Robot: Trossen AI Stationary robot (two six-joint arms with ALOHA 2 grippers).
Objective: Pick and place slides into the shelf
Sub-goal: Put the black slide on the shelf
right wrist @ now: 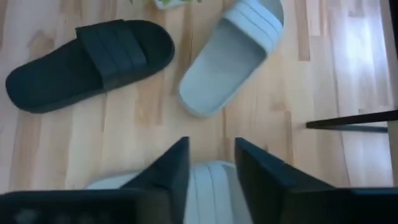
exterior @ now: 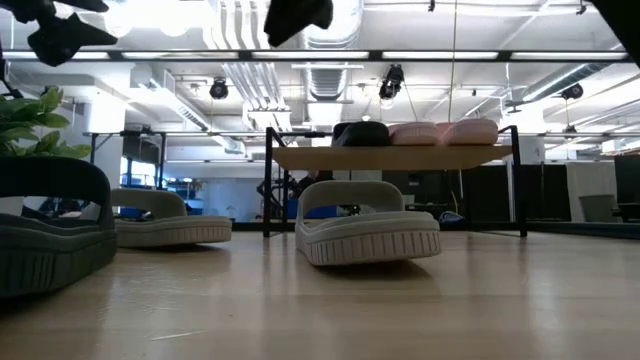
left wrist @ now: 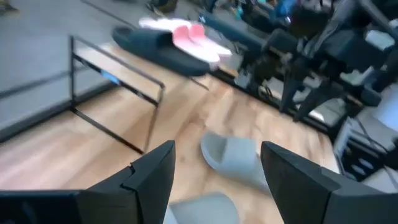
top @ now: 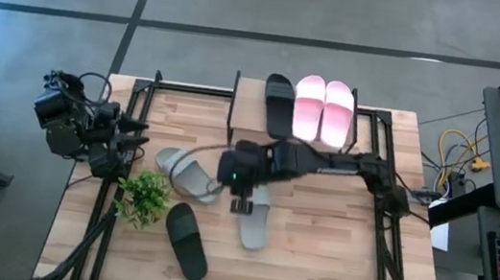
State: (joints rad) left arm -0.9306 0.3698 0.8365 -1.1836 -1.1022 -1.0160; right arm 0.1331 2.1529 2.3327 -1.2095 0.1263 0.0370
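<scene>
The shelf stands at the table's far edge; one black slide and the pale pink pair lie on its top board. A grey slide lies flat mid-table, with my right gripper open above it; the wrist view shows its strap between the fingers, below my right gripper. In the low view this slide sits alone, so the fingers are clear of it. The second grey slide and second black slide lie left of it. My left gripper is moving, part open, at the table's left edge.
A small potted plant stands between the left grey slide and the loose black slide. Black frame rails run along the table's left and right sides. Bare wood lies on the near right part of the table.
</scene>
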